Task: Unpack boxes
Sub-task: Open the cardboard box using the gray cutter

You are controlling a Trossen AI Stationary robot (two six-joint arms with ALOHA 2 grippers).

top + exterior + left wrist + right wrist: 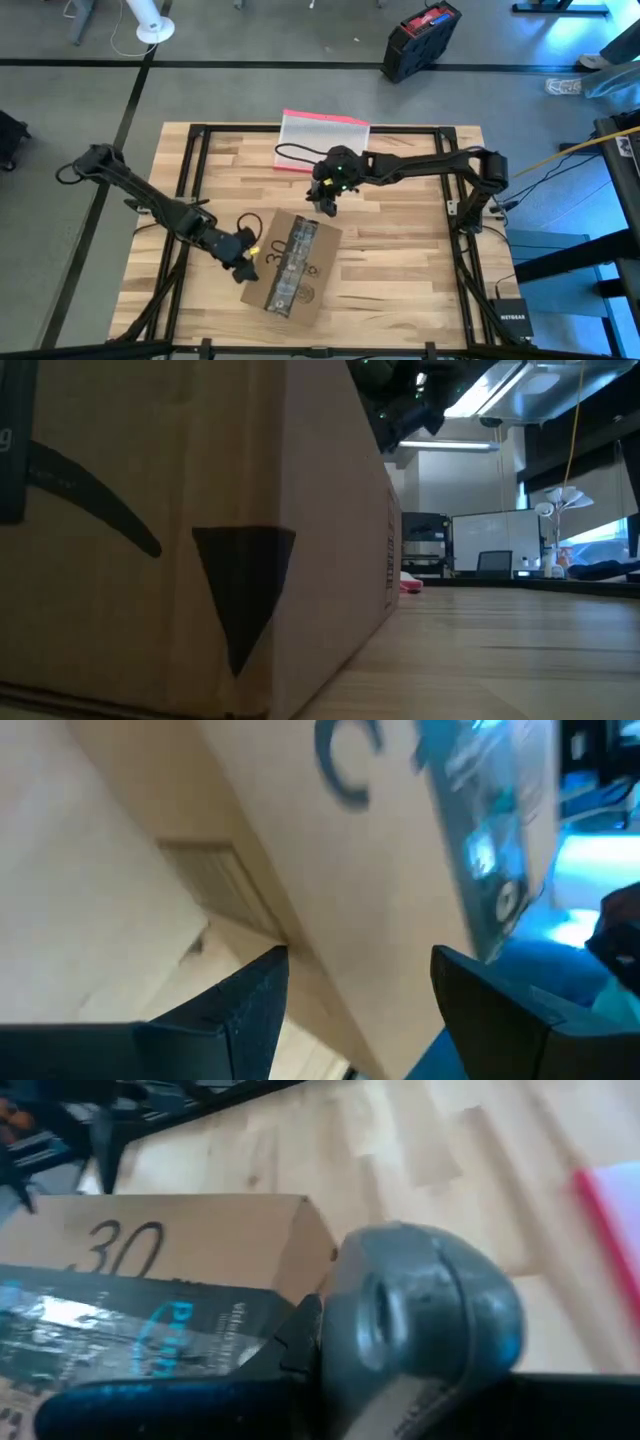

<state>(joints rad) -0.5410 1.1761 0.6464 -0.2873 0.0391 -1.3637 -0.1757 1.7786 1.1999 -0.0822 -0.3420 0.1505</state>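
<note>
The brown cardboard box (290,262) lies flat on the wooden table, its black printed tape strip (293,258) facing up; in the low view the box (180,530) fills the left. My left gripper (247,264) stands open right at the box's left long side; in its wrist view the box's edge (330,920) runs between the fingers. I cannot tell whether it touches. My right gripper (325,204) hangs over the box's far end, shut on a grey rounded tool (420,1315). My right gripper holds the grey rounded tool (400,1360) between its two dark fingers (200,1400), slanting down from the table's far right side. The tool's round head sticks out ahead of the fingers, over the box's far end by the tape. Whether it touches the box I cannot tell.
A clear pouch with a pink-red edge (322,128) lies at the table's far edge, behind my right gripper. A black and red case (420,40) stands on the floor beyond the table. Bare wood (400,260) stretches to the right of the box.
</note>
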